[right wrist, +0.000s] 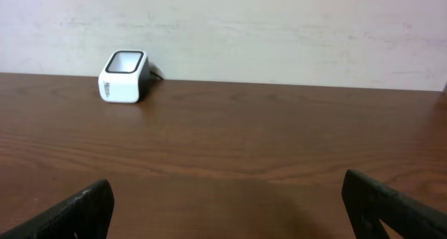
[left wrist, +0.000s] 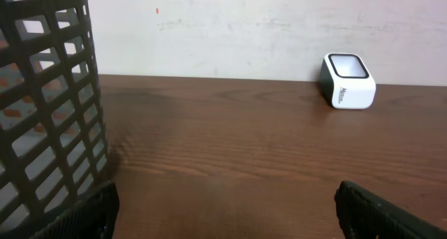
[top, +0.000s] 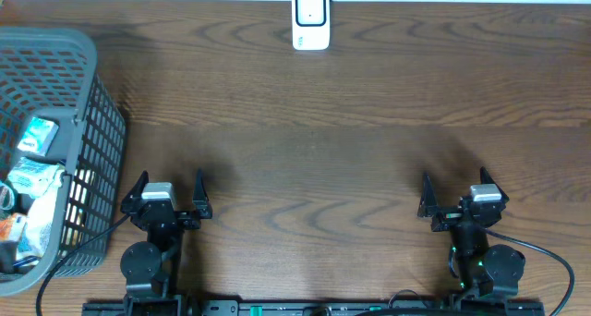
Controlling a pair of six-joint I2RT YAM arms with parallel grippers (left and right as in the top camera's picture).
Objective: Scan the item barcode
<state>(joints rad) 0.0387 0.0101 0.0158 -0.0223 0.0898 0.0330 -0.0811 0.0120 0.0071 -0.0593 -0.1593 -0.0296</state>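
"At the near edge of the table (top: 314, 168), both arms sit parked well above the surface," notes A. "Left gripper (top: 171, 179): jaws spread wide, nothing between them. Right gripper (top: 454, 185): the same, wide and empty."

B: "Where is the item?"

A: "In the grey mesh basket (top: 88, 122) at the left edge, among several wrapped packages (top: 37, 136). I can't tell which one is meant. The scanner (top: 311, 20), white with a dark-framed pale window, stands at the far edge, centre, well apart from both the basket and the arms."

B: "Step in hand?"

A: "My judgement: the very start. Nothing is picked and nothing is presented. The left arm is nearest the basket, so the next move probably calls for it to rise over the rim, reach down among the packages and close on one. The barcode then has to face the scanner window."

B: "View differences?"

A: "Only the overhead shows the basket's contents. The left wrist view shows just the basket's outer wall at its left, with the scanner to the right. The right wrist view shows the scanner to the left against the wall, and no basket at all. Both wrist views show their own fingertips (left wrist: 77, 214) only in the lower corners."
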